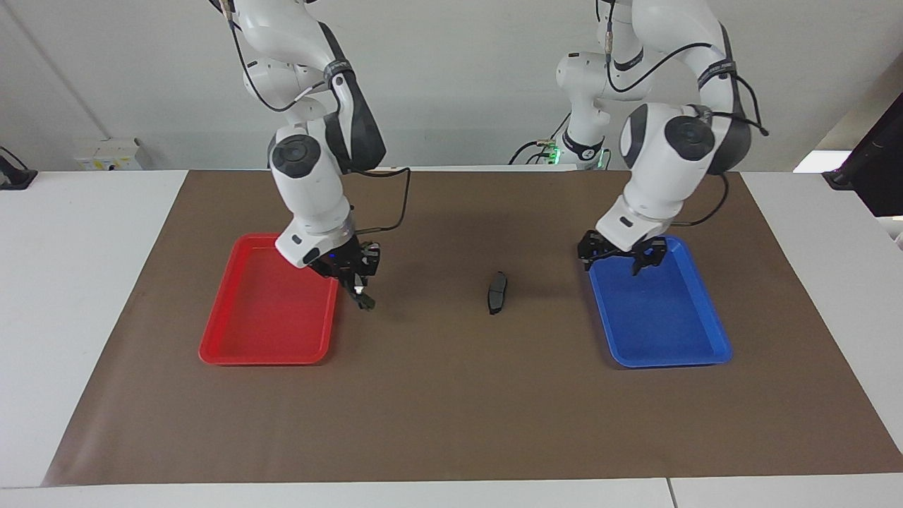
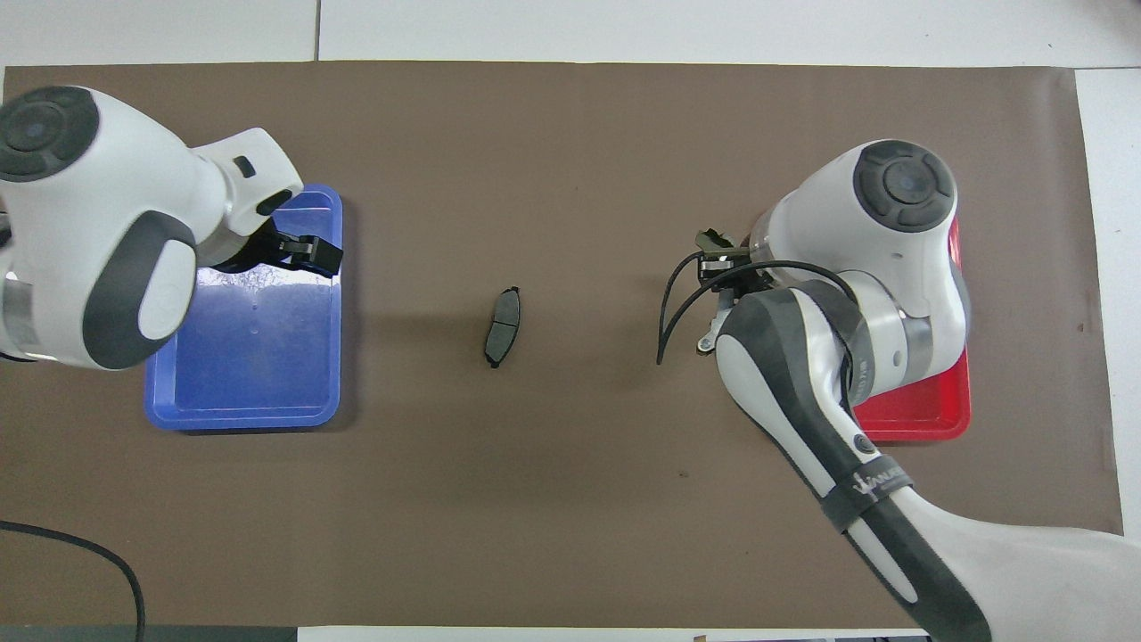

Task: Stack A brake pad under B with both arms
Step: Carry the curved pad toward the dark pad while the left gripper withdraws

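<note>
The A brake pad (image 1: 497,292), short, flat and dark grey, lies on the brown mat midway between the two trays; it also shows in the overhead view (image 2: 502,327). My right gripper (image 1: 358,286) hangs low over the mat beside the red tray (image 1: 261,331). It is shut on a dark piece with a pale end, B (image 1: 365,301), which is mostly hidden by the wrist from overhead (image 2: 710,239). My left gripper (image 1: 624,262) hovers over the end of the blue tray (image 1: 663,324) farther from the robots, with nothing seen in it.
The red tray (image 2: 927,415) lies toward the right arm's end and the blue tray (image 2: 250,357) toward the left arm's end. Both lie on the brown mat (image 1: 451,409). A black cable (image 2: 677,303) loops from the right wrist.
</note>
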